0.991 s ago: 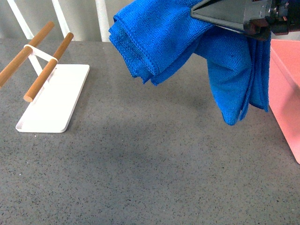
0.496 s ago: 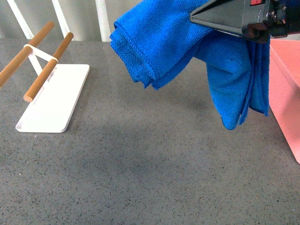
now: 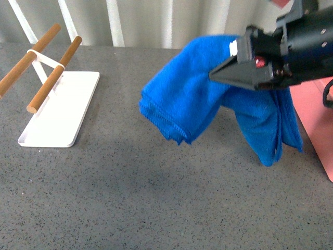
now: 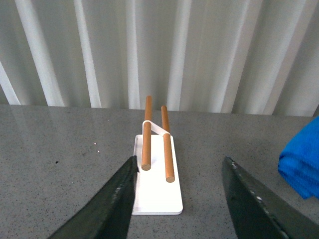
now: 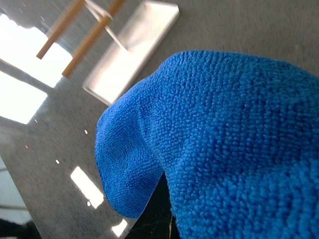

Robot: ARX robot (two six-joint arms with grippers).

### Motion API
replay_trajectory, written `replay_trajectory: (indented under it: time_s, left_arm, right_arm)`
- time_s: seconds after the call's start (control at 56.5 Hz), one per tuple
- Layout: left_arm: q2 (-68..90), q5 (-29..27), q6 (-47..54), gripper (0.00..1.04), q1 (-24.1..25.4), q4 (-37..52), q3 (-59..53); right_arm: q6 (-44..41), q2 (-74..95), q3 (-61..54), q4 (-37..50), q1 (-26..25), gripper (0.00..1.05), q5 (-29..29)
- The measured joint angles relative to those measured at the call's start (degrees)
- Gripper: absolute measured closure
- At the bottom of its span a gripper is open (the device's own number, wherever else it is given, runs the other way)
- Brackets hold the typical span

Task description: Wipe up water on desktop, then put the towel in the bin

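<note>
Here the thick royal-blue microfibre towel (image 3: pixel 208 88) hangs clear of the surface in the right half of the front view. It is bunched in folded layers, with one lobe drooping toward the centre and a longer tail dangling at the right. That tail is close beside the salmon-pink plastic bin (image 3: pixel 318 120), whose wall shows at the frame's right edge. The right gripper (image 3: pixel 221 76), a dark wedge in the upper right, has its jaws pinched together on the cloth's upper fold, and the right wrist view is about half filled with blue pile. The step in hand looks like lowering the towel toward the desktop. I judge the later carry to the bin is done well by keeping the towel high enough that the tail passes over the thin pink rim rather than catching the outer wall, and by letting go only once the bulk is above the opening, which lies mostly out of frame. The speckled dark grey stone-like desktop (image 3: pixel 156 198) is open across the lower frame, giving free room; whether water remains on it I cannot tell. The flat white tray (image 3: pixel 65 112) with two wooden rods (image 3: pixel 52 78) sits well apart at the upper left. The left gripper (image 4: pixel 179 162) is spread wide, holds nothing, and faces that tray.
</note>
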Motion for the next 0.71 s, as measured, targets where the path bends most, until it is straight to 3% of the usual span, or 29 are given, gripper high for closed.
replay_trajectory:
  time_s: [0.071, 0.159, 0.372, 0.708]
  left_arm:
    - [0.0, 0.0, 0.0, 0.25, 0.0, 0.0, 0.0]
    - [0.0, 0.0, 0.0, 0.06, 0.0, 0.0, 0.0]
    - [0.0, 0.0, 0.1, 0.07, 0.0, 0.0, 0.0]
    - [0.0, 0.0, 0.1, 0.07, 0.0, 0.0, 0.0]
  right_arm:
    - [-2.5, 4.6, 2.4, -5.7, -0.2, 1.01, 1.0]
    - [-7.5, 11.8, 6.2, -14.6, -0.6, 1.01, 8.9]
    - [-16.2, 22.1, 11.3, -23.5, -2.3, 1.01, 21.1]
    - [-24.7, 32.1, 27.8, -31.4, -2.2, 1.01, 32.5]
